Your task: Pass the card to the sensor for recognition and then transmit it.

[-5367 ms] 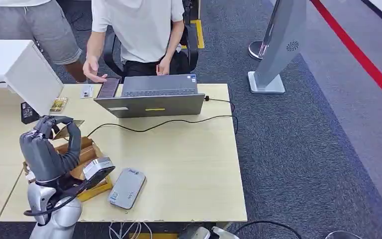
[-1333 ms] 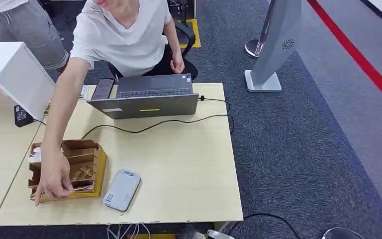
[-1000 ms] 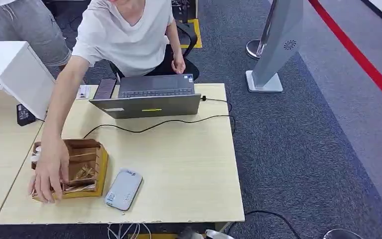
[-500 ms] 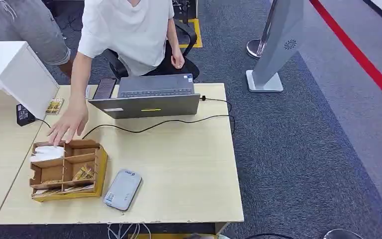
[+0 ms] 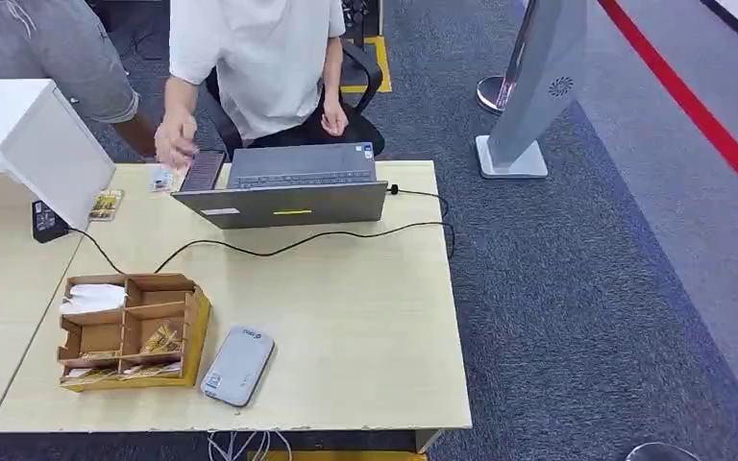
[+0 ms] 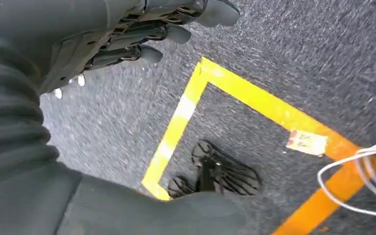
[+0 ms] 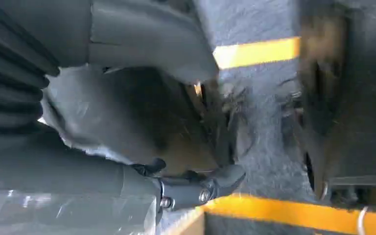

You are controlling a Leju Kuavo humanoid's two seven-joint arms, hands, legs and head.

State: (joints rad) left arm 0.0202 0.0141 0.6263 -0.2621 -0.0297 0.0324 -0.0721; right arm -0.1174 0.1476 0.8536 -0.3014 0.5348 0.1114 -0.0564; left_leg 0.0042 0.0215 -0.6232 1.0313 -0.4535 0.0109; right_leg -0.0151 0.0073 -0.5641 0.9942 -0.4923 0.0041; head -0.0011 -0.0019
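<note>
A wooden organizer (image 5: 190, 331) stands at the table's near left, with patterned cards (image 5: 159, 338) in its compartments and white paper in the far one. Right beside it lies the flat grey sensor (image 5: 238, 365). Another patterned card (image 5: 108, 204) lies on the table by the white box (image 5: 38, 144). My left hand (image 6: 142, 29) hangs over the carpet with fingers stretched out and nothing in it. My right hand (image 7: 103, 112) also hangs low; its view is blurred, the thumb stands apart from the fingers (image 7: 210, 183), and I see nothing held.
A grey laptop (image 5: 288, 187) sits at the table's far edge, its black cable (image 5: 307, 240) trailing across the top. A seated person's hand (image 5: 175, 144) hovers by a dark phone (image 5: 207, 170). A second person stands far left. A grey pedestal (image 5: 528, 86) stands right.
The person's arm has pulled back from the organizer to the table's far edge. My left hand, raised over the organizer with a card 5.4 s ago, has dropped out of the head view.
</note>
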